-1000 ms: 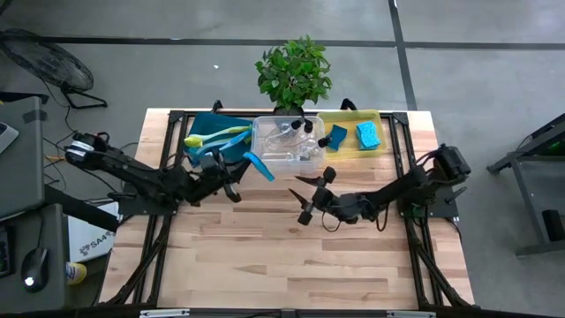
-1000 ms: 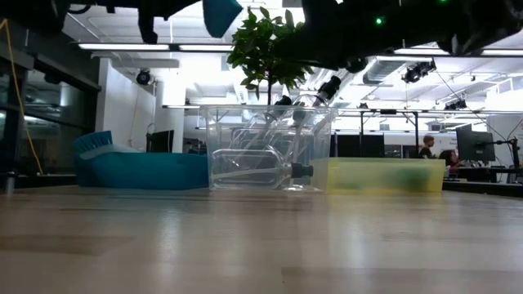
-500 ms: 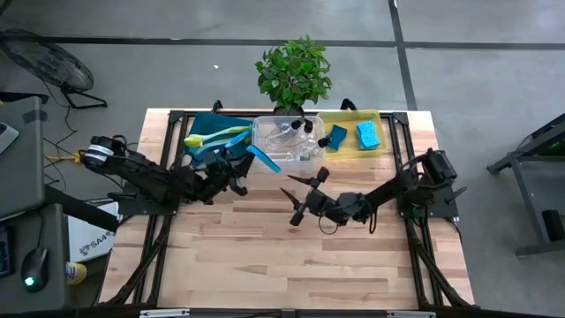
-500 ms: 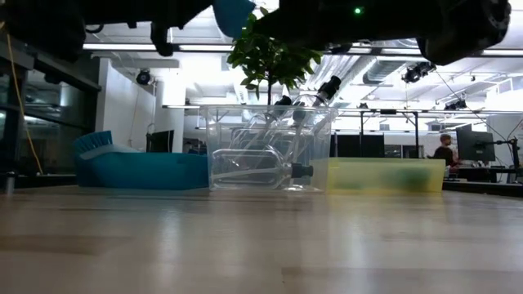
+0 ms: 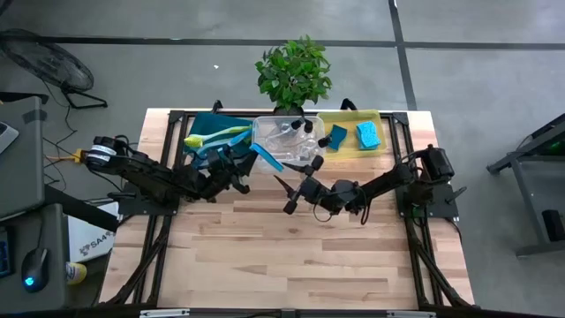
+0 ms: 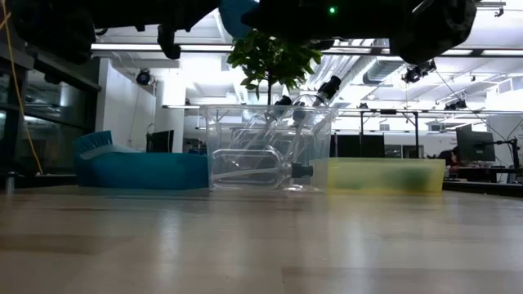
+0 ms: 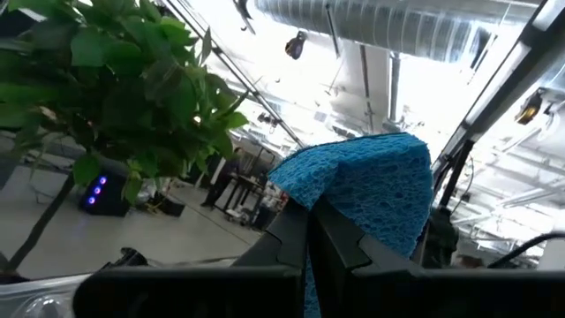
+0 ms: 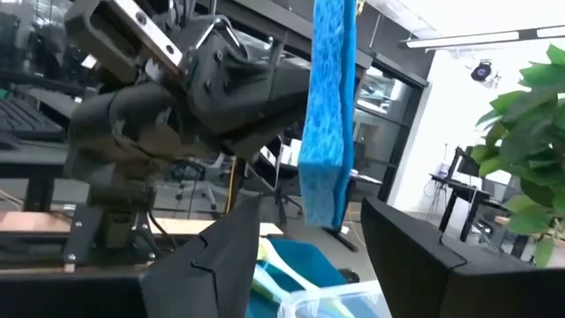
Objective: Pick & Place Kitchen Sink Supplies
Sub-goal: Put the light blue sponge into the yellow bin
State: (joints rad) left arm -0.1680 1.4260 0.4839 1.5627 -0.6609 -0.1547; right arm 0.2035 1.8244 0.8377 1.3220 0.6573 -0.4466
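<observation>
My left gripper [image 5: 250, 159] is shut on a wavy-edged blue sponge [image 5: 267, 158], held in the air at the near wall of the clear bin [image 5: 287, 155]. That bin holds clear pump bottles [image 5: 296, 132]. My right gripper [image 5: 281, 194] is open and points at the sponge from the table's right. In the right wrist view the sponge [image 8: 328, 106] stands edge-on beyond my spread fingers [image 8: 221, 256], untouched. Two more blue sponges [image 5: 367, 134] lie in the yellow bin [image 5: 349, 150]. A yellow-green brush [image 5: 216, 135] and a blue brush lie across the teal bin [image 5: 205, 122]. My left gripper pinches the sponge between its two fingers [image 7: 296, 234] by the sponge's end nearest the arm [image 7: 331, 208]. The fingers come about level from the table's left. The sponge sticks out past the fingertips, on edge and lifted clear of table and bins.
The three bins stand in a row along the far edge, and a potted plant [image 5: 293, 71] is behind them. Bare wooden tabletop [image 5: 282, 256] stretches across the near half. In the low view both arms hang dark along the top, above the clear bin [image 6: 265, 147].
My left gripper has carried the sponge a little toward the far edge and the clear bin, staying shut on it. My right gripper has moved toward the table's left and far edge, closing on the sponge, and has stayed open.
</observation>
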